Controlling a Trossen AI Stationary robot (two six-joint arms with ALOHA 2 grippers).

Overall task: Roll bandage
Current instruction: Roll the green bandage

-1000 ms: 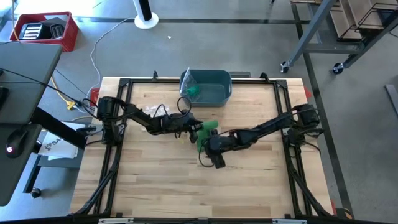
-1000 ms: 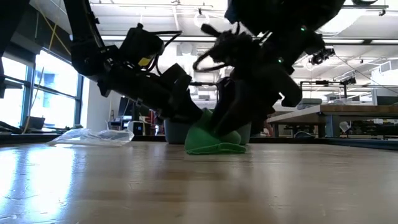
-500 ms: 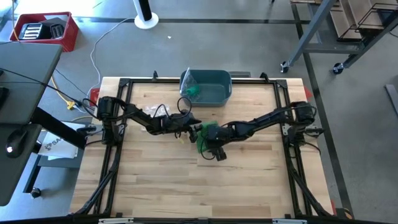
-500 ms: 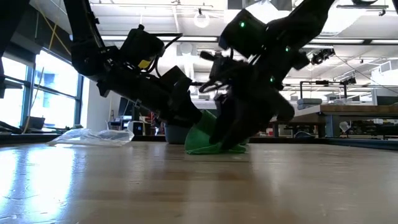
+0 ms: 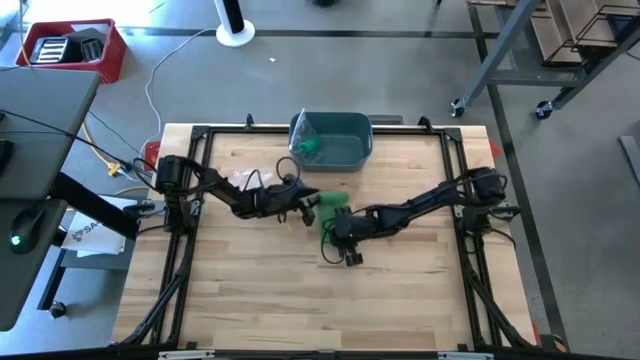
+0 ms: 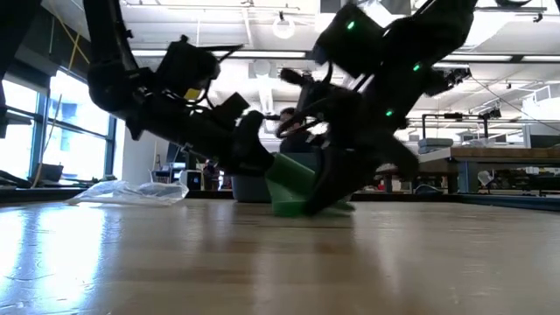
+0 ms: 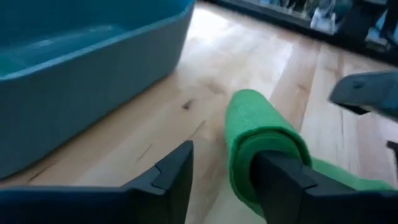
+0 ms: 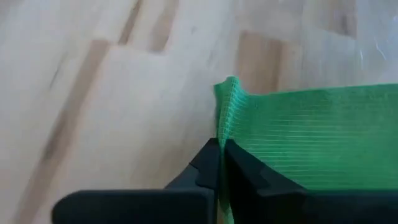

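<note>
A green bandage (image 5: 331,205) lies mid-table, part of it wound into a roll (image 7: 261,134) and the loose strip (image 8: 311,130) running off from it. My left gripper (image 7: 221,162) stands open just left of the roll. One finger (image 7: 283,180) is in front of the roll's end, with bare table between the fingers. My right gripper (image 5: 336,230) comes from the right and is shut on the loose strip on the roll's near side. My left gripper has one finger (image 7: 283,180) right at the roll's end (image 7: 267,152); I cannot tell whether it touches. My right gripper pinches an edge of the loose strip (image 8: 225,118) between its two shut fingers. That edge stands up off the table in a small peak, and the strip spreads flat from it.
A teal bin (image 5: 335,140) with something green inside stands at the far edge behind the bandage. A clear plastic wrapper (image 5: 240,178) lies by the left arm. Bare wood stretches toward the near edge.
My left gripper has shifted a little toward the table's far edge. My right gripper went toward the far edge to the bandage, then came back slightly toward the near edge. In the low view the bandage has changed from a low heap to a tilted roll.
</note>
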